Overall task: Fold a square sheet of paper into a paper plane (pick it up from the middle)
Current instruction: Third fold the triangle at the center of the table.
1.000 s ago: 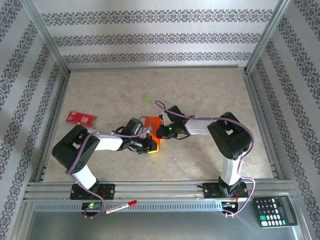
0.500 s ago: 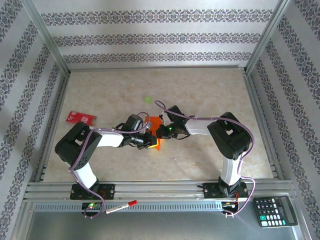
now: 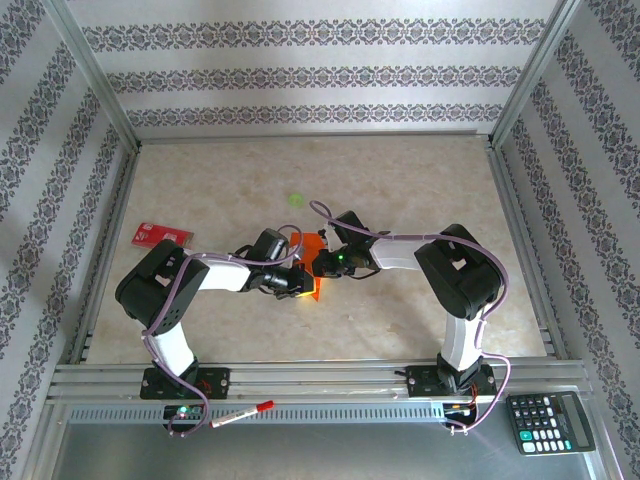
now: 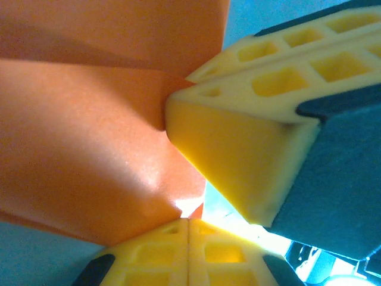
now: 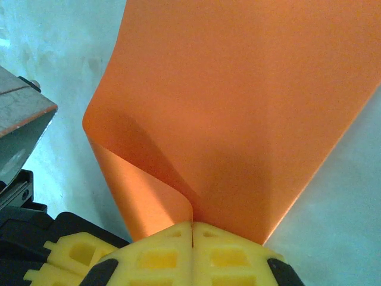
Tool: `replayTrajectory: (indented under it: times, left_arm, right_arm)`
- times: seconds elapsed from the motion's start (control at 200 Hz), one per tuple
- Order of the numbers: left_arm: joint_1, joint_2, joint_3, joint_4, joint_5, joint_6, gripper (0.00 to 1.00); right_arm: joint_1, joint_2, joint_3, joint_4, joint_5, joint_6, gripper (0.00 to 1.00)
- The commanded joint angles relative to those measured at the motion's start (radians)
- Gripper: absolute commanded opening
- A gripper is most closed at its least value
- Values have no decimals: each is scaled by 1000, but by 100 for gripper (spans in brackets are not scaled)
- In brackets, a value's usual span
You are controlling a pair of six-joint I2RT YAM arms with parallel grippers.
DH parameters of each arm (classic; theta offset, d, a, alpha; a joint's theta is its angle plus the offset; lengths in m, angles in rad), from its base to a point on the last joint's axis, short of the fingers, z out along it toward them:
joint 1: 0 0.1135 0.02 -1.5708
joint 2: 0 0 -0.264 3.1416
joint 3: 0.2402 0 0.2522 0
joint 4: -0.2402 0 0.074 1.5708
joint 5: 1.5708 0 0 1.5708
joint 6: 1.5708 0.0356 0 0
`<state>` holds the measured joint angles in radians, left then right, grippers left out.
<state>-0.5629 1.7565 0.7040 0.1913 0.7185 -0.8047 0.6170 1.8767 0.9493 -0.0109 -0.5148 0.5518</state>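
The orange sheet of paper (image 3: 314, 266) is held just above the table's middle, pinched between both grippers. In the right wrist view the sheet of paper (image 5: 238, 107) spreads away from my right gripper (image 5: 191, 225), which is shut on a curled, doubled edge of it. My left gripper (image 4: 189, 221) is shut too, with a corner of the paper (image 4: 89, 155) caught at its tips. The right gripper's yellow fingers (image 4: 238, 161) press against the paper from the right. From above, the left gripper (image 3: 296, 283) and right gripper (image 3: 325, 263) sit tip to tip.
A small red card (image 3: 162, 236) lies at the left of the table and a tiny green spot (image 3: 296, 200) further back. On the front rail are a red-capped pen (image 3: 243, 414) and a calculator (image 3: 550, 421). Aluminium frame posts bound the sides.
The left arm has shifted right and its gripper has moved slightly back toward the right gripper. Slightly more orange paper shows below the grippers. The right arm has stayed put.
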Motion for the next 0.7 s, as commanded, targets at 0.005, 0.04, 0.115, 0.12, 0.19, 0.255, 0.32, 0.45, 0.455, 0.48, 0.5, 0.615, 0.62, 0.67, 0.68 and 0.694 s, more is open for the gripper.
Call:
replayTrajectory:
  times: [0.005,0.04,0.115,0.12,0.19,0.255,0.32,0.45,0.455,0.48,0.5,0.615,0.62,0.67,0.68,0.694]
  left_arm:
    - [-9,-18,-18,-23,-6,11,10]
    - [-8,-31,-20,-9,-3,4,11]
    - [-7,-56,-30,22,0,-13,12]
    - [-7,-57,-29,24,0,-15,12]
    - [-8,-68,-35,28,8,-25,12]
    - [-8,-73,-49,33,17,-33,12]
    - [-8,-74,-63,39,26,-38,10]
    - [-20,-56,-62,46,48,-35,9]
    - [-20,-55,-62,47,50,-35,9]
    - [-22,-46,-57,50,54,-36,9]
    - [-23,-40,-56,55,57,-37,9]
    - [-25,-8,-45,94,73,-56,9]
    - [-25,-7,-44,95,73,-57,9]
    - [-25,-2,-41,104,73,-60,9]
    - [-25,-2,-40,102,73,-59,9]
    - [-25,0,-39,102,72,-59,9]
  right_arm:
    - [-11,55,-30,-87,88,4,1]
    - [-11,56,-31,-88,89,4,1]
    - [-10,56,-35,-87,89,4,1]
    - [-11,56,-35,-87,89,4,1]
    - [-12,55,-34,-88,90,2,1]
    - [-11,55,-34,-88,90,2,1]
    - [-11,54,-35,-90,90,1,1]
    - [-14,56,-35,-88,88,1,1]
    - [-14,55,-35,-89,88,1,1]
    - [-14,56,-33,-87,88,1,1]
    - [-13,56,-32,-88,88,2,1]
    - [-13,55,-28,-88,83,3,1]
    - [-13,55,-28,-87,83,2,1]
    - [-12,55,-29,-88,84,5,1]
    - [-13,55,-29,-88,83,3,1]
    - [-13,54,-31,-87,82,4,1]
